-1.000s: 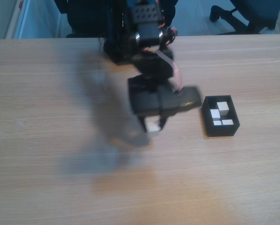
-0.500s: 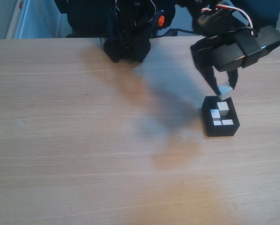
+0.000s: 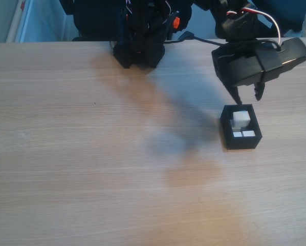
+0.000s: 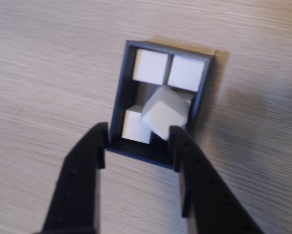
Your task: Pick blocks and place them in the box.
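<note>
The claw [image 4: 138, 139] hung with its two dark fingers spread apart and nothing between them, poised just above the near end of the box [image 4: 120, 102] in the wrist view. In the fixed view the claw [image 3: 247, 95] pointed down at the far rim of the box [image 3: 240, 142], its bulky black wrist body tilted up to the right, with a white and red cable looping over it. A white block [image 4: 166, 113] sat tilted on a corner inside the box, free of both fingers, resting over the others. Beneath and around it lay more white pieces: two side by side at the far end [image 4: 151, 66] and [image 4: 186, 73], and one [image 4: 134, 126] at the near left, partly hidden by the tilted block. In the fixed view the tilted block [image 3: 240, 119] stood highest among the white pieces. The box rested on the pale wood-grain worktop [image 3: 91, 169], right of centre, and the arm's black base [image 3: 138, 48] stood at the far edge, well apart from the box. A soft shadow of the arm fell on the worktop left of the box.
</note>
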Tool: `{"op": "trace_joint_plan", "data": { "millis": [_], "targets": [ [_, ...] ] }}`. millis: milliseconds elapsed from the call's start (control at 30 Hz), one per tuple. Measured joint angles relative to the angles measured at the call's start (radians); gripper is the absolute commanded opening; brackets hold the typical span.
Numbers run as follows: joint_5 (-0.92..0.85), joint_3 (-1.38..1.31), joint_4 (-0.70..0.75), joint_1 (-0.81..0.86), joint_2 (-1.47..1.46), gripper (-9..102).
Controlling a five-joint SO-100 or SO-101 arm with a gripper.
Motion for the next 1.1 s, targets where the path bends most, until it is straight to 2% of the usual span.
{"op": "trace_joint_plan", "data": {
  "millis": [100, 167, 367, 667, 1000, 1100],
  "targets": [
    [-0.017, 0.029, 0.0, 0.014, 0.018, 10],
    [-0.038, 0.057, 0.0, 0.018, 0.035, 0],
    [-0.089, 0.245, 0.014, 0.075, 0.196, 0],
    [-0.19, 0.681, 0.08, 0.212, 0.574, 0],
    [-0.515, 1.224, 0.066, 0.428, 1.051, 0],
    [-0.554, 1.322, 0.091, 0.48, 1.173, 0]
  ]
}}
